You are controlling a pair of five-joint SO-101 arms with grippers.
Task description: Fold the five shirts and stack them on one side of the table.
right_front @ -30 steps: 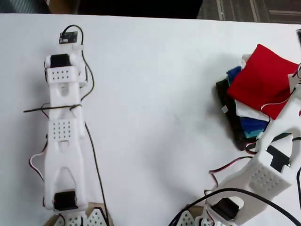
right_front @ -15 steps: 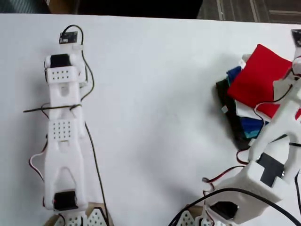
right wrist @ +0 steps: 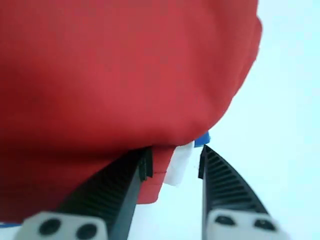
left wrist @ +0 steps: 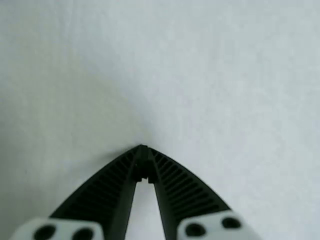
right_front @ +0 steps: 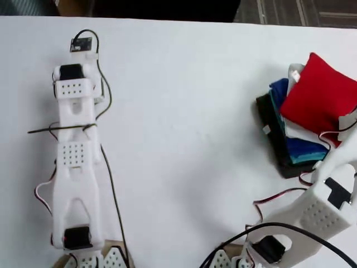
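Observation:
A stack of folded shirts (right_front: 290, 148) lies at the table's right side, with dark, teal, blue and white layers. The red shirt (right_front: 321, 95) lies puffed and skewed on top. My right arm (right_front: 321, 206) comes up from the near right corner to the red shirt's near edge. My right gripper (right wrist: 173, 162) is open at the hem of the red shirt (right wrist: 125, 75), with a white layer (right wrist: 180, 162) also between the fingers. My left arm (right_front: 75, 139) lies stretched along the left side. Its gripper (left wrist: 142, 150) is shut on nothing, just above bare table.
The white table (right_front: 184, 111) is bare between the two arms. Black and red cables (right_front: 109, 178) trail beside the left arm, and more loop at the right arm's base (right_front: 268, 229). The table's far edge (right_front: 167, 19) meets a dark floor.
My right arm reached up over the stack, then drew back toward the near right. The red shirt shifted right and turned with it, baring more of the blue layer. The left arm kept still.

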